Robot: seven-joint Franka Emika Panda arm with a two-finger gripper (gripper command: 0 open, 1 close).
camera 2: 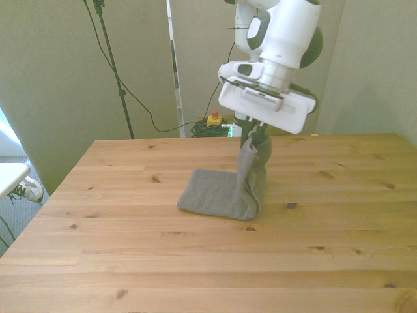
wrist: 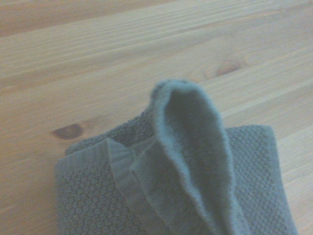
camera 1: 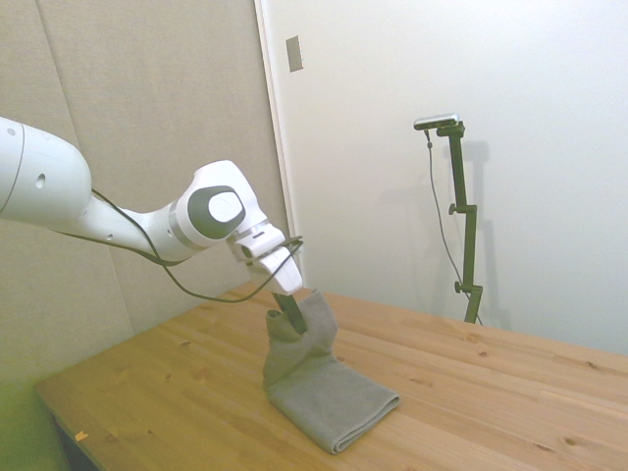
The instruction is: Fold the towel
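Side view: the grey towel (camera 1: 319, 388) lies near the middle of the wooden counter (camera 1: 491, 392), one end drawn up into a narrow bunched peak while the remainder rests flat in thick folded layers. The end effector (camera 1: 287, 306) is closed on that raised peak, its dark fingers pinching the cloth from above. The flat part stretches away from the arm, its long axis running toward the picture's lower right.

Front view: the towel (camera 2: 221, 192) sits mid-counter (camera 2: 130, 261), plain grey with no pattern. The lifted end stands nearly upright on the front view's right, gripped by the end effector (camera 2: 253, 134); the flat part extends toward the front view's left.

Wrist view: the towel (wrist: 186, 161) shows a knobbly terry weave, a ribbed hem and a rounded fold rising toward the camera, blurred.
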